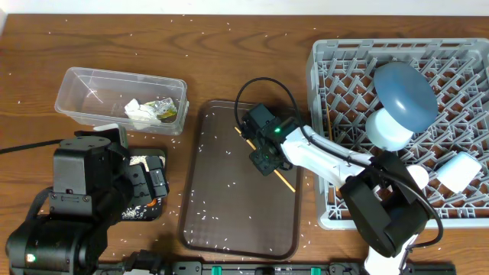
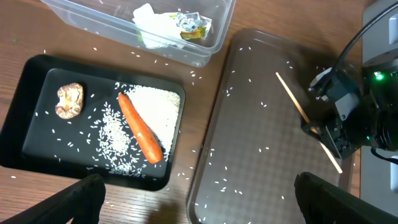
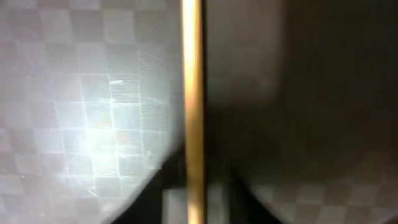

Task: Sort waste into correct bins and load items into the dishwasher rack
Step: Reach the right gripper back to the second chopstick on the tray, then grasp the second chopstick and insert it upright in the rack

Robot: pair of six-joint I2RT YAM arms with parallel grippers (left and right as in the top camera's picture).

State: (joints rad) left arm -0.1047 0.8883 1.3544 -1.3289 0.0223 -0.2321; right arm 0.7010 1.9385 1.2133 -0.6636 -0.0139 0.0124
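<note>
Rice grains point(image 2: 193, 76) speckle the wooden desk point(image 1: 229, 46) and brown tray point(image 1: 221, 191). The left hand point(image 2: 199, 202) hangs wide; the right hand point(image 1: 263, 156) straddles a chopstick point(image 3: 193, 93), grip unclear.

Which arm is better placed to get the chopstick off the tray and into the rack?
Right. The right end effector sits directly over the chopstick on the brown tray, beside the rack. The left end effector hangs by the black bin, farther away.

My bench point(image 1: 229, 61): dark brown wood with heavy grain, bright even light and soft shadows. Pale strip point(image 1: 153, 6) past its far edge, can't tell whether wall or floor.
</note>
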